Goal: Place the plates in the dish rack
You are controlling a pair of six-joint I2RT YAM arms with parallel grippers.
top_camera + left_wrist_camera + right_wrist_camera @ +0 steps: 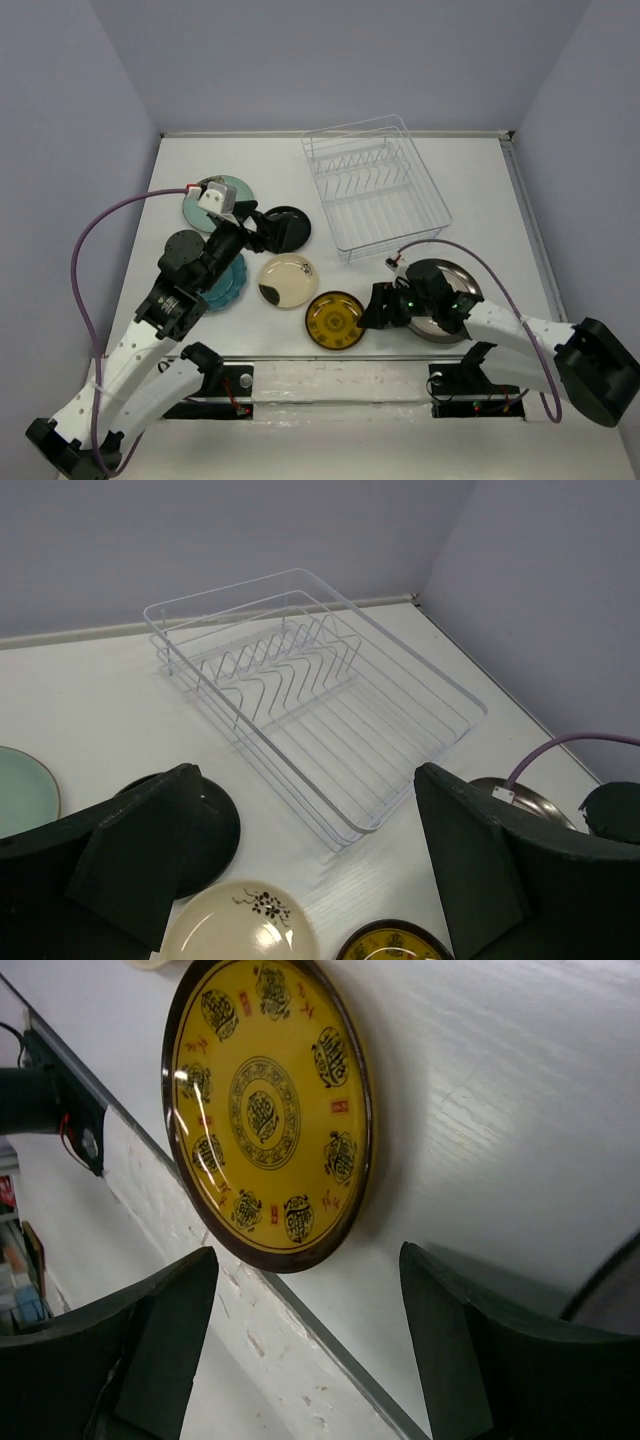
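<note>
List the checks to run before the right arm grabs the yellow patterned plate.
1. Right arm's jaws open and empty: ok.
2. Amber-yellow patterned round plate lying flat, nothing on it: ok.
3. Its rim seated between those jaws: cannot tell.
4. White wire dish rack slots free: ok.
5. Left arm's jaws open, empty, away from that plate: ok.

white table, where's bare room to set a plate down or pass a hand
Bare: the far-left corner between the white wire dish rack and the pale green round plate; also the strip right of the rack. Crowded: around the glossy black plate, cream plate and amber patterned plate.
</note>
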